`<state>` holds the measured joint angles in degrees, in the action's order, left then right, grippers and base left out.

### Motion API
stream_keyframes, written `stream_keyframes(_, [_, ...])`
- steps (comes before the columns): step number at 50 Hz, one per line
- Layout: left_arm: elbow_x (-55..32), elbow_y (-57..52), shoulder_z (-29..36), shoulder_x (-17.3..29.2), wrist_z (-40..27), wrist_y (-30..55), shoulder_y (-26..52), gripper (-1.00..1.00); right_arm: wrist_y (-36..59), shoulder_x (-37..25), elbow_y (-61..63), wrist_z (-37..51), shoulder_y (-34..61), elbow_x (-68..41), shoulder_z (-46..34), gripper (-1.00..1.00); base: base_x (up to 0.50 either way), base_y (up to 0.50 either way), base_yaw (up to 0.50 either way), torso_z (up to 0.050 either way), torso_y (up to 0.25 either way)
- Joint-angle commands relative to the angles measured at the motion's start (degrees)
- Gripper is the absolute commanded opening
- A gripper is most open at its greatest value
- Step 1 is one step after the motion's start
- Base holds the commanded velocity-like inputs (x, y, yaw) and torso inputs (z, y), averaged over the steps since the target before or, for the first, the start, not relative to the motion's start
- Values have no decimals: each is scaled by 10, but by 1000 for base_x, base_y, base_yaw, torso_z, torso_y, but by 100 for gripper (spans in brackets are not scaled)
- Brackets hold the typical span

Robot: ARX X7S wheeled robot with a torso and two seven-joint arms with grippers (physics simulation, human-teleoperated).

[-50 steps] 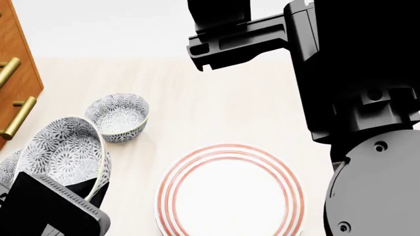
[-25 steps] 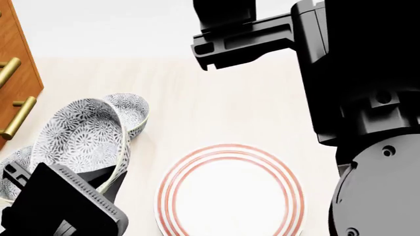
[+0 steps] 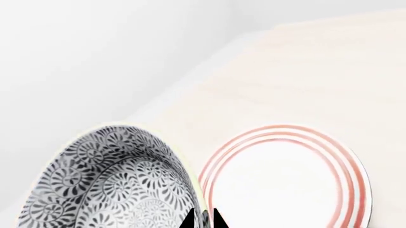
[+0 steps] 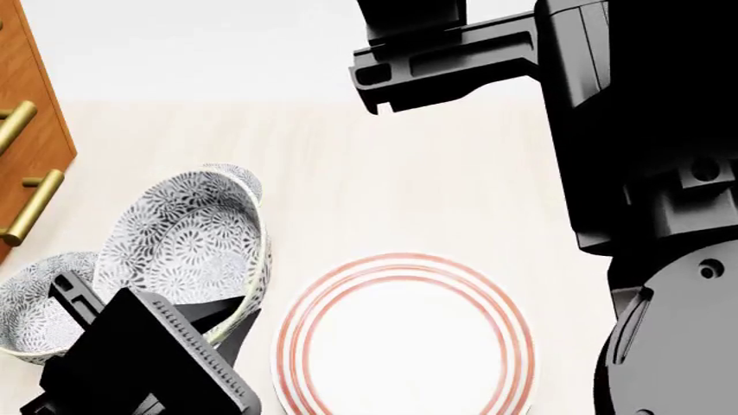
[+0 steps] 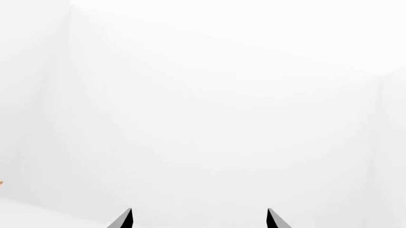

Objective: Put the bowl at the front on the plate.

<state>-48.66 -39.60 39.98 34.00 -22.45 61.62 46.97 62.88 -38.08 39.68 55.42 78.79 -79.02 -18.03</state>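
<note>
The bowl, white with a blue-grey floral pattern, hangs tilted above the table, just left of the plate. My left gripper is shut on its rim nearest the plate. In the left wrist view the bowl sits beside the red-ringed plate, and the left gripper pinches the rim between its dark fingertips. My right gripper is open and holds nothing, facing a blank white wall. The right arm is raised high at the right.
A second patterned bowl rests on the table at the near left. A third bowl peeks out behind the held one. A wooden cabinet with brass handles stands at the left edge. The pale tabletop stretches beyond the plate.
My left gripper carried the bowl up and to the right, toward the plate, uncovering the near-left bowl and hiding most of the far one. The right arm drifted slightly right.
</note>
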Motion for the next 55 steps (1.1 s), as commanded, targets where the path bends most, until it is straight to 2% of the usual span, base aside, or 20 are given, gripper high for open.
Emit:
stream_keyframes(1, [16, 8, 20, -9, 15, 11, 35, -100, -4, -5, 2, 3, 0, -4, 4, 100, 0, 0, 0, 0, 0])
stream_keyframes(29, [81, 78, 94, -7, 93, -32, 78, -100, -17, 2, 2, -2, -7, 12, -4, 100, 0, 0, 0, 0, 0])
stream_keyframes(40, [93, 100, 110, -23, 107, -29, 104, -100, -19, 6, 0, -3, -8, 19, -10, 100, 0, 0, 0, 0, 0])
stream_keyframes(55, [136, 143, 151, -40, 137, -69, 122, -100, -21, 4, 0, -3, -7, 18, -13, 100, 0, 0, 0, 0, 1])
